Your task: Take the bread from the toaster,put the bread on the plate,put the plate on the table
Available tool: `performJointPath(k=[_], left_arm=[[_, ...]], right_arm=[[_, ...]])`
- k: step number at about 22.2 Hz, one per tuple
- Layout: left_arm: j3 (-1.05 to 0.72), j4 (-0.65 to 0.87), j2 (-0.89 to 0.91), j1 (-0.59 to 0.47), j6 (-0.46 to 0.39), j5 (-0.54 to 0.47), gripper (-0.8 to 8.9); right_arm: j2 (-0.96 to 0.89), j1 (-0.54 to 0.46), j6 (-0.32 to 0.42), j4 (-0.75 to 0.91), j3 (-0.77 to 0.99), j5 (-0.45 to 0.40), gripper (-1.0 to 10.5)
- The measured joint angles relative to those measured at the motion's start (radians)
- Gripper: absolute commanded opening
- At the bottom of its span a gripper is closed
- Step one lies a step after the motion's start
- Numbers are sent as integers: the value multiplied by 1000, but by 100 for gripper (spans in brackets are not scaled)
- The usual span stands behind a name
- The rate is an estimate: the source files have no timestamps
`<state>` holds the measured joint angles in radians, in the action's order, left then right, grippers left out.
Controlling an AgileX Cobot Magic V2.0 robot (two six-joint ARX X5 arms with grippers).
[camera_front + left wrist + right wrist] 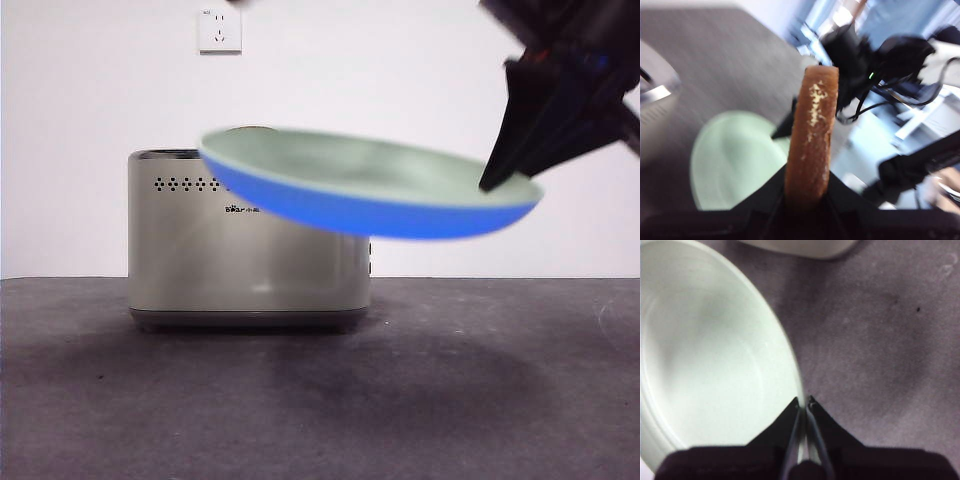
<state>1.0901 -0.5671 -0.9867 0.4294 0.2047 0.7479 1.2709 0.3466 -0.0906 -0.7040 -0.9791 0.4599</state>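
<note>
The plate (370, 175), pale green inside and blue underneath, hangs tilted in the air in front of the cream toaster (240, 270). My right gripper (500, 180) comes down from the upper right and is shut on the plate's right rim (801, 390). My left gripper (805, 200) is shut on the bread (812, 135), a brown-crusted slice seen edge-on, held high above the plate (735, 160). In the front view the bread and the left gripper are out of sight. The dark table (450, 400) lies well below the plate.
A domed brown top of another slice (250, 130) pokes out of the toaster just behind the plate's left rim. A wall socket (220, 30) sits on the white wall behind. The right arm (860, 55) shows dark beyond the bread.
</note>
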Motion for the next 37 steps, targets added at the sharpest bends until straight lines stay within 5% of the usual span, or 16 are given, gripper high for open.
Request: performJointPath(k=[12,19,22,29,37], left_arm=[[0,42,-305,144,27,16,-9],[0,73,-351,249,32,-216,46],[0,65,-351,258,33,-287,444],[43,-4,-350,327,26,-440,444],[357,-254,-336,455,-105,-769,444]], right_arm=[[-79,17,0,-88,0,-8,-17],[-79,79,-4,-88,0,-69,-16],[-79,79,-8,-89,0,-71,-16],[-79,80,-11,-99,0,-80,-17],[-78,52,5,-102,0,-158,-17]])
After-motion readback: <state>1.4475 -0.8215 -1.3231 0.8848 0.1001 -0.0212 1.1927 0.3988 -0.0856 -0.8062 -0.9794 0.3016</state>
